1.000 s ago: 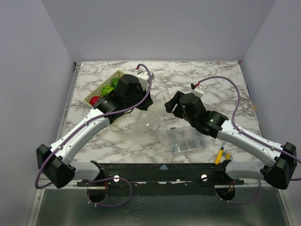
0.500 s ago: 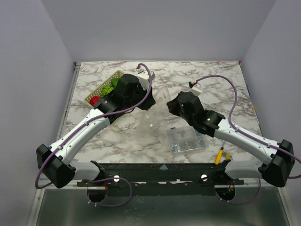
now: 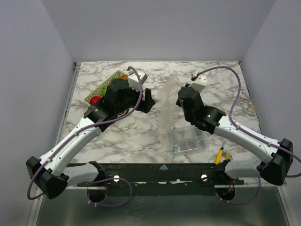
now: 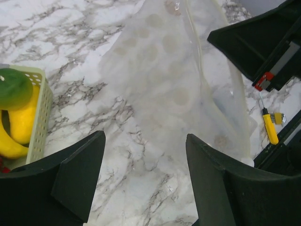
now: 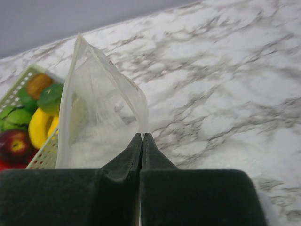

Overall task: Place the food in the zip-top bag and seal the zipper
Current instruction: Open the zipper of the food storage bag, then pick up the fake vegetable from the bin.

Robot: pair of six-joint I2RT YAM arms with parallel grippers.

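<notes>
Right gripper (image 5: 142,141): the two fingers are pressed together on a thin edge of the zip-top bag (image 5: 94,117), which is pinched between the tips.
Left gripper (image 4: 146,146): the fingers are spread wide with nothing between them; it is held above the marble table (image 3: 221,84), between the basket (image 3: 95,94) and the bag.
Zip-top bag: it is seen near the middle of the table, its pinched end held up by the right gripper and the rest draped down toward the compartment box (image 3: 188,140); pale dots are seen through the clear film in the left wrist view.
Zipper: the strip cannot be told apart from the rest of the edge.
Food (image 3: 107,88): the pieces seen are lying in the basket at the far left of the table, among them yellow, green, red and orange pieces.
Yellow-handled tool (image 3: 219,155): it is lying at the near right edge, just beside the box.
</notes>
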